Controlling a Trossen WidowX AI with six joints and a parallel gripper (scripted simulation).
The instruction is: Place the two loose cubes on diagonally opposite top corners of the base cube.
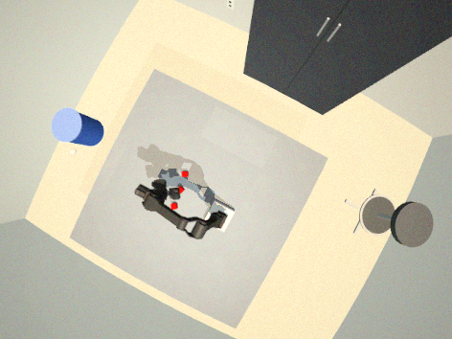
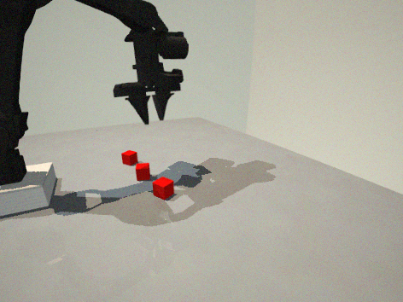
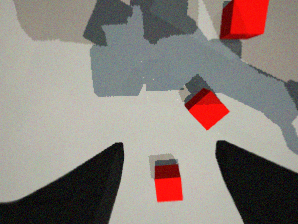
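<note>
Three red cubes stand apart in a slanting row on the grey surface; their looks do not tell which is the fixed base. The far cube appears low in the wrist view, between the fingers' outlines but well below them. The middle cube shows turned about 45 degrees in the wrist view. The near cube is at the wrist view's upper right. My gripper points down, partly open and empty, high above the cubes.
The arm's white base block stands to one side of the row. The arm's shadow falls across the surface around the cubes. A blue cylinder, a dark cabinet and a round stool stand beyond the grey area.
</note>
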